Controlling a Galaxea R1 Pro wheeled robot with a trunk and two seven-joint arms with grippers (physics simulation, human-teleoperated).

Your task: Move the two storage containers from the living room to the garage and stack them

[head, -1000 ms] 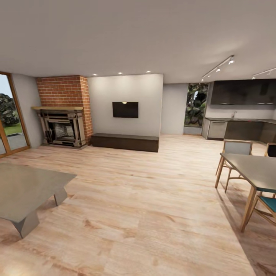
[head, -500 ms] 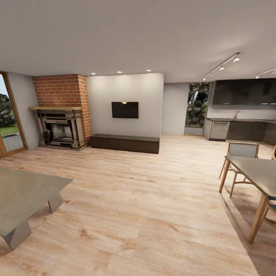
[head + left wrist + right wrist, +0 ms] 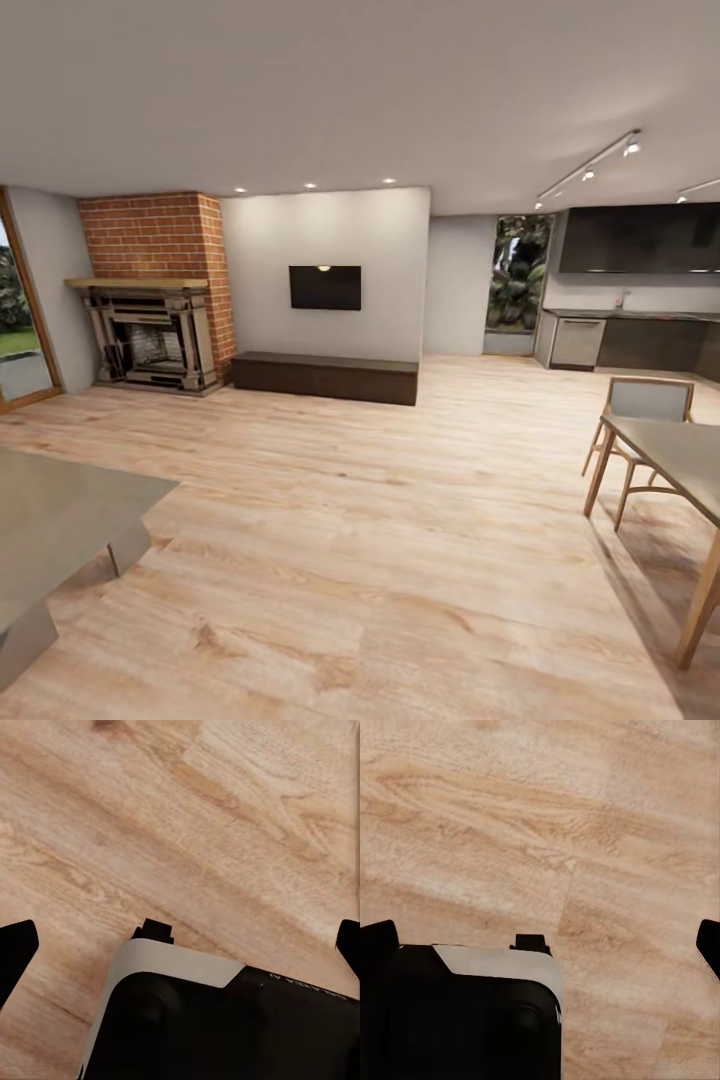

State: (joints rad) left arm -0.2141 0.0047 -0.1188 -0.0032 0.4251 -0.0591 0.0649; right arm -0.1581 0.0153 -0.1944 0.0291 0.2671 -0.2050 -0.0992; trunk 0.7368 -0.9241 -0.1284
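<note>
Well, from where the head camera looks, the living room [image 3: 380, 560] stretches out in light wood planks toward a brick fireplace [image 3: 150, 300] with a grey-beige ornate surround. Beside the fireplace, on the white wall, hangs a flat television [image 3: 325, 287] above a long low dark bench [image 3: 325, 376]. Past the bench, further from the fireplace, a window full of greenery [image 3: 517, 272] stands next to dark kitchen cabinets [image 3: 640, 240] and a grey worktop [image 3: 640, 318]. On the side of the fireplace away from the bench, a wood-framed glass door [image 3: 22, 300] is cut off by the picture's edge. Nearer to me, a grey low table [image 3: 50, 520] and a dining table [image 3: 680, 460] with a chair [image 3: 645, 405] are each cropped at the margins.

I can see neither storage container anywhere in this room.

Looking down the wrists tells me something else: bare plank floor below each arm and part of the robot's dark body with a pale trim. The left gripper [image 3: 180, 945] has its dark fingertips [image 3: 16, 945] at opposite edges of the picture, spread wide with nothing between. The right gripper [image 3: 540, 945] is spread the same way, its fingertips [image 3: 376, 941] barely inside the picture and mostly cut off.
</note>
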